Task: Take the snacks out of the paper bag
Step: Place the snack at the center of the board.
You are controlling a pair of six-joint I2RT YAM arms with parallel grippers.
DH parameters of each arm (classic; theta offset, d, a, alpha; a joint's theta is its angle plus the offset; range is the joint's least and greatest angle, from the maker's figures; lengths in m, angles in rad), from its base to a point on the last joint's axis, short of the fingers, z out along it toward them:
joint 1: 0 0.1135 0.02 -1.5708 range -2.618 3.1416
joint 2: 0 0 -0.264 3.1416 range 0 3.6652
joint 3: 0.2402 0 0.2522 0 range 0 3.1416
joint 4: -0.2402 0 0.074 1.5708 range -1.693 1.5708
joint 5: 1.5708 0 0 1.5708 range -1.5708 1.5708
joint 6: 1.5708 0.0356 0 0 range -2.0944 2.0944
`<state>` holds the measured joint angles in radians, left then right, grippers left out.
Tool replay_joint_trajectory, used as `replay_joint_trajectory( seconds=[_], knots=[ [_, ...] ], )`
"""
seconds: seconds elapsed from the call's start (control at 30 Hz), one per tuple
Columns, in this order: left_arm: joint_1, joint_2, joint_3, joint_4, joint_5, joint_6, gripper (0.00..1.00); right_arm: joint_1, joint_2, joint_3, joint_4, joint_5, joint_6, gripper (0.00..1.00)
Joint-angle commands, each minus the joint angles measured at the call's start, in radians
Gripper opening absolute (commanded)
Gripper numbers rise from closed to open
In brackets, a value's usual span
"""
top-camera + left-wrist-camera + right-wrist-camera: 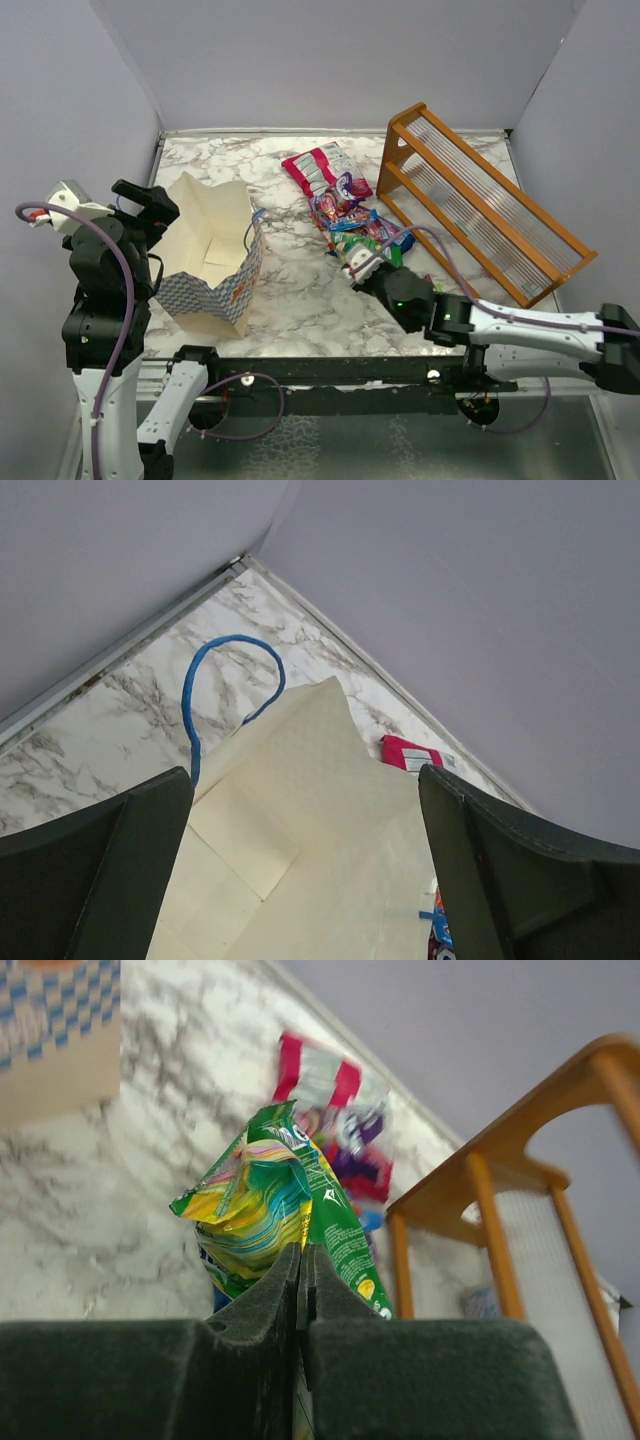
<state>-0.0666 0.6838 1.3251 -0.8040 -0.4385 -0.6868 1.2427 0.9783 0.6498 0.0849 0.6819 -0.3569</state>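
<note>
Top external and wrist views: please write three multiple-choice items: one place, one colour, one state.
1. The snack pile lies: A. on the table, between paper bag and wooden rack B. inside the bag C. on the rack
2. The bag's inside is: A. red B. cream C. black
3. The right gripper is: A. open B. shut on the rack C. shut on a green packet
Answers: A, packets lie on the marble between both; B, its open mouth shows cream; C, it pinches the packet.

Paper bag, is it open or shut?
Open. The paper bag gapes wide at the top, its plain cream inside showing from above.
</note>
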Motion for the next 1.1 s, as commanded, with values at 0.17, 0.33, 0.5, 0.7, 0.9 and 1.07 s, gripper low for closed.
replay_joint_trajectory(
  seconds=[0.17, 0.33, 0.5, 0.7, 0.9, 1.07],
  knots=[
    [-0.093, -0.051, 0.086, 0.057, 0.044, 0.217, 0.99, -0.011, 0.372, -0.049, 0.176, -0.018, 0.081, 0.01],
    [-0.133, -0.109, 0.081, 0.062, 0.027, 0.306, 0.99, -0.012, 0.473, -0.015, 0.148, -0.139, 0.220, 0.01],
    [-0.174, -0.141, 0.080, 0.072, 0.022, 0.379, 0.99, -0.012, 0.534, 0.026, 0.091, -0.178, 0.295, 0.07],
    [-0.213, -0.152, 0.081, 0.119, 0.011, 0.456, 0.99, -0.013, 0.415, 0.109, -0.044, -0.059, 0.358, 0.57],
    [-0.254, -0.133, 0.079, 0.146, 0.032, 0.512, 0.99, -0.037, 0.239, 0.298, -0.116, 0.109, 0.347, 0.99],
    [-0.295, -0.082, 0.139, 0.162, 0.039, 0.563, 0.99, -0.045, 0.125, 0.520, -0.091, 0.107, 0.169, 0.99]
  ],
)
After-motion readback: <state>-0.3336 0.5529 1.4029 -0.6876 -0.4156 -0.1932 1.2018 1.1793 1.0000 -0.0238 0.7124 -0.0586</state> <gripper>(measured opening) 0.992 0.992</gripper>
